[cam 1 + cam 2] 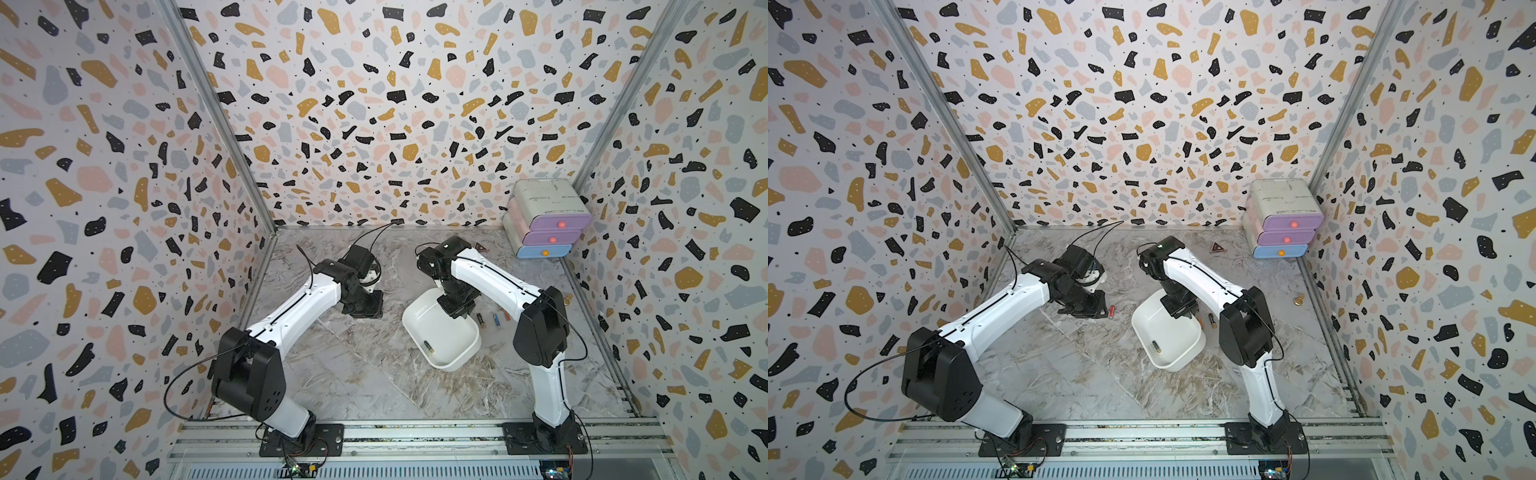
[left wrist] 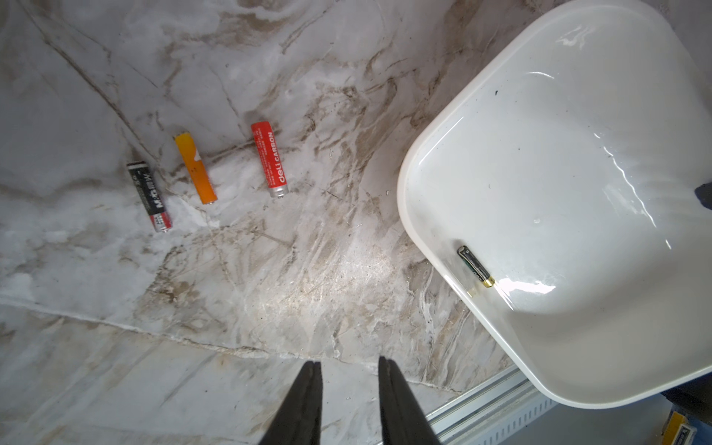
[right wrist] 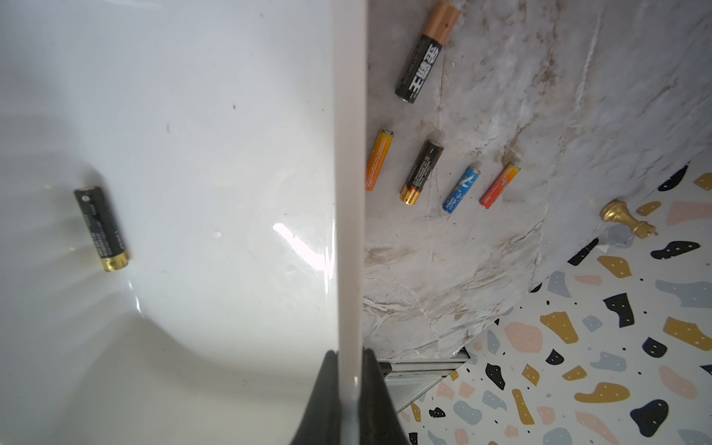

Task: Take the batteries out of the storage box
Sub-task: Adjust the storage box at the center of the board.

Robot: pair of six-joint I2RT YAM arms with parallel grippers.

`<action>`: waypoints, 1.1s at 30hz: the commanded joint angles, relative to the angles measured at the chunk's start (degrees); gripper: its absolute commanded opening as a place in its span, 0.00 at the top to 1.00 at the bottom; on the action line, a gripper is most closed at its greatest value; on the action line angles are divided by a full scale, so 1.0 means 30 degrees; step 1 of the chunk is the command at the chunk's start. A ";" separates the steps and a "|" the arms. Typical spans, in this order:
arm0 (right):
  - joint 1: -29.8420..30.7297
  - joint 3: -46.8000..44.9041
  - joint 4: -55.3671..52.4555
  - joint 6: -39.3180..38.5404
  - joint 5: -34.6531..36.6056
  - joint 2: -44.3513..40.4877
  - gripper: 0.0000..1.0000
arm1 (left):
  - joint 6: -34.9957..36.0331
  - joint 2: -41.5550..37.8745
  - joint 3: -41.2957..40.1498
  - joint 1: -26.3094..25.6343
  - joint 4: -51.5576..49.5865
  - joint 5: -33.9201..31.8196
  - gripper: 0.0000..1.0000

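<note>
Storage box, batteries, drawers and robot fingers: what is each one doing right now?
storage box: rim pinched by the right fingers, one battery left inside.
black-and-gold battery: lying flat in the storage box.
loose batteries: lying out on the table.
right fingers: shut on the storage box rim.
left fingers: apart, holding nothing.
drawer unit: all three drawers shut.

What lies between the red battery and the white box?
Nothing: the left wrist view shows bare marble tabletop between the red battery and white box.
</note>
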 commanded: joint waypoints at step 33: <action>0.0187 0.4833 -0.2564 0.1539 0.6108 -0.0676 1.00 | 0.0083 -0.0211 0.0003 0.0058 0.1286 0.1424 0.71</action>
